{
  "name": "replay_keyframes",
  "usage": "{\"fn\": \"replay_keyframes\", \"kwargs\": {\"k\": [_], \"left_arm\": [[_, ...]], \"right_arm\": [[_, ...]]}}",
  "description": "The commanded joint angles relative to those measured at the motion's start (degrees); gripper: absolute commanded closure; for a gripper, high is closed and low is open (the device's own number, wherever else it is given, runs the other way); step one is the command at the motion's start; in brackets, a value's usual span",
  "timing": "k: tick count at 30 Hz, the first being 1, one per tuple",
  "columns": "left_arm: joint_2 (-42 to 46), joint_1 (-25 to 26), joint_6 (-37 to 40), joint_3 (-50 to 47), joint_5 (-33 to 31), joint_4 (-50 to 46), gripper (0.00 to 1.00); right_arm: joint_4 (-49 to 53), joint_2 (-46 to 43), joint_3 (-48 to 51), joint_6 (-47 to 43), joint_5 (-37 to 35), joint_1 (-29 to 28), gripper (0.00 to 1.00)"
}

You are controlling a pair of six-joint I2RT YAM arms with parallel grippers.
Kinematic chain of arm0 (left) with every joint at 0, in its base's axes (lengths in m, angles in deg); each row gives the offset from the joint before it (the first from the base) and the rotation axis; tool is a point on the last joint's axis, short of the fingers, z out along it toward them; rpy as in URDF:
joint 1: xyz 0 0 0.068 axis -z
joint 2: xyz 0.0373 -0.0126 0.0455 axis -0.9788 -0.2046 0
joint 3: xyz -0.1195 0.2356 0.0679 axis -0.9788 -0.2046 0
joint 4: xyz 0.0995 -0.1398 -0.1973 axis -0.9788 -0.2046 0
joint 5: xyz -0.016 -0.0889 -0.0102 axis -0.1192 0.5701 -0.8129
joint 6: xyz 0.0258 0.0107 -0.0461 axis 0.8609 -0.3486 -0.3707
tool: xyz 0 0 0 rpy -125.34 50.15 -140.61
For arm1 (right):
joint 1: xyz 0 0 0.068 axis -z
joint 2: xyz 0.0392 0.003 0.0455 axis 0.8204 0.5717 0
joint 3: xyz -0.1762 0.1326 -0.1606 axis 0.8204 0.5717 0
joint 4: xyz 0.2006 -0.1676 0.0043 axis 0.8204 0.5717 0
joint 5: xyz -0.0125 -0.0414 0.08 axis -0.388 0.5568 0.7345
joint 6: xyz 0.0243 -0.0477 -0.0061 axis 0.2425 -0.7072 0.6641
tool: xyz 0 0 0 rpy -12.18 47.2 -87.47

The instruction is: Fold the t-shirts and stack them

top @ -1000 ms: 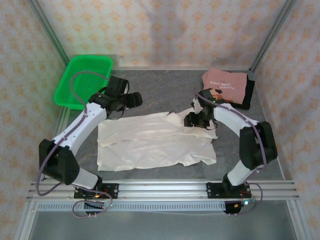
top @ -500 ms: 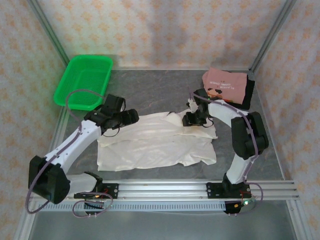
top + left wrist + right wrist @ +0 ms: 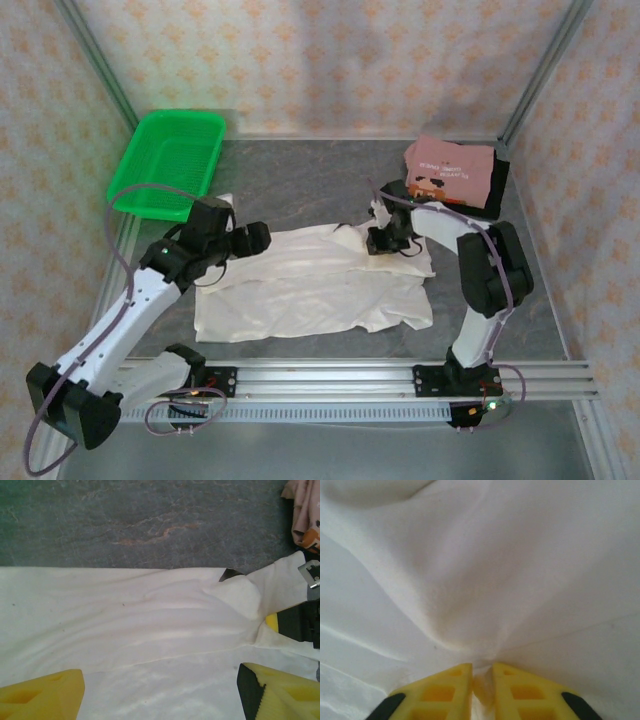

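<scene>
The cream-white t-shirt (image 3: 310,285) lies spread across the middle of the table, its far edge rumpled. My left gripper (image 3: 255,240) hovers open over the shirt's far-left part; its yellow fingers (image 3: 42,695) stand wide apart above the cloth (image 3: 125,615). My right gripper (image 3: 385,240) is at the shirt's far-right corner, shut on a pinch of white cloth (image 3: 482,677) between its fingers (image 3: 435,692). The dusty-pink t-shirt (image 3: 450,170) lies folded on the black t-shirt (image 3: 499,185) at the back right.
A green mesh basket (image 3: 170,160) sits at the back left. Grey tabletop (image 3: 300,180) shows behind the shirt. Metal frame posts and patterned walls close in the sides. The right gripper's body (image 3: 305,622) shows at the right edge of the left wrist view.
The left arm has swung down toward the near left, bringing its gripper from behind the shirt to over its far-left edge. The right gripper has closed on the far-right corner.
</scene>
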Motion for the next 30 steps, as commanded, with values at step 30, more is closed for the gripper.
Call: {"fn": "replay_keyframes", "kwargs": {"k": [30], "left_arm": [[2.69,0.43,7.13,0.77,-6.04,-5.34,0.18]], "right_arm": [[1.82,-19.67,16.64,14.01,4.26,-4.67,0.92]]}}
